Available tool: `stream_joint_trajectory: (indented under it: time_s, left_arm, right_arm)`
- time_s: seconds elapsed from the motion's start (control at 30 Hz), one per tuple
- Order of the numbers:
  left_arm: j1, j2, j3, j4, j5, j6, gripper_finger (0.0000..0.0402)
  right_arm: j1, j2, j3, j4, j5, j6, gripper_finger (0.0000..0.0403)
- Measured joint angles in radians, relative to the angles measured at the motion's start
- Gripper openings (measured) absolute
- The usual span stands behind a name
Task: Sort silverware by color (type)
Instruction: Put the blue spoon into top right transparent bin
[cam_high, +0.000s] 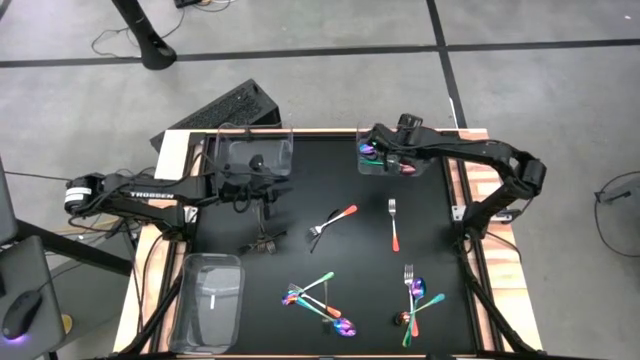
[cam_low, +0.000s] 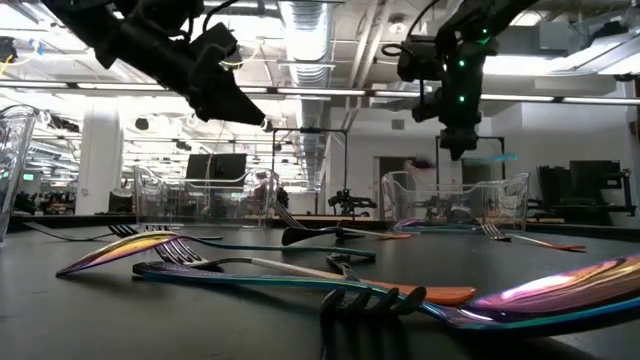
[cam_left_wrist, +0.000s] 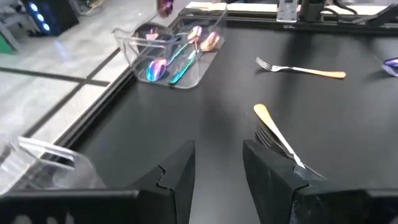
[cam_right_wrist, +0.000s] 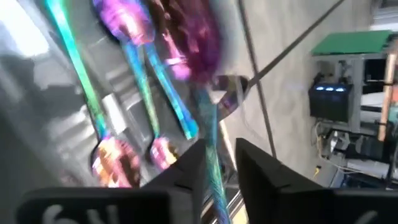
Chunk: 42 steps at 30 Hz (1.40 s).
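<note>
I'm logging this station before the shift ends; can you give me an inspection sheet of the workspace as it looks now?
Surface: black table, wooden edging.
Job's things: iridescent spoons in the far right tray; coppery forks mid-table; mixed pieces along the near edge.
Clutter: clear tray far left, empty; another tray at the near left corner.
Grippers: left gripper open over the table beside the far left tray; right gripper over the far right tray, an iridescent handle between its fingers.
Cables: on the floor by the table.
Surroundings: black speckled box behind the table, grey floor.
</note>
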Motion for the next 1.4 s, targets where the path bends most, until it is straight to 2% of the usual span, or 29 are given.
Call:
stream_joint_trajectory:
  time_s: [0.13, 0.27, 0.4, 0.53, 0.77, 0.9, 1.03, 1.17, 1.27, 1.4]
  left_arm:
    - [-0.034, 0.004, -0.039, 0.064, 0.012, -0.07, 0.0124]
    - [-0.099, 0.045, -0.101, 0.176, 0.013, -0.125, 0.0124]
    - [-0.167, 0.107, -0.121, 0.23, 0.012, -0.165, 0.0124]
    - [-0.241, 0.186, -0.118, 0.268, -0.006, -0.174, 0.0124]
    - [-0.368, 0.29, -0.116, 0.44, -0.019, -0.218, 0.0124]
    - [-0.453, 0.294, -0.115, 0.462, -0.027, -0.195, 0.0124]
    - [-0.537, 0.294, -0.115, 0.464, -0.056, -0.126, 0.0124]
    - [-0.614, 0.295, -0.115, 0.468, -0.032, -0.066, 0.0124]
    - [-0.667, 0.295, -0.115, 0.474, -0.047, -0.032, 0.0124]
    - [-0.702, 0.295, -0.115, 0.474, -0.137, 0.008, 0.0124]
  right_arm:
    - [0.016, -0.004, -0.001, 0.014, 0.006, 0.077, 0.016]
    - [0.068, -0.016, -0.001, 0.05, 0.0, 0.127, 0.0187]
    - [0.163, -0.022, -0.001, 0.091, -0.15, 0.284, 0.0192]
    - [0.314, -0.019, -0.001, 0.143, -0.261, 0.488, 0.0186]
    - [0.651, -0.016, -0.001, 0.303, -0.265, 0.773, 0.0173]
    - [0.814, -0.015, -0.001, 0.421, -0.264, 0.956, 0.0171]
    - [0.958, 0.055, -0.001, 0.519, -0.254, 1.063, 0.0171]
    - [1.067, 0.18, 0.001, 0.646, -0.237, 1.06, 0.0171]
    - [1.124, 0.287, 0.032, 0.669, -0.264, 1.058, 0.0171]
    - [1.182, 0.37, 0.101, 0.623, -0.265, 1.134, 0.017]
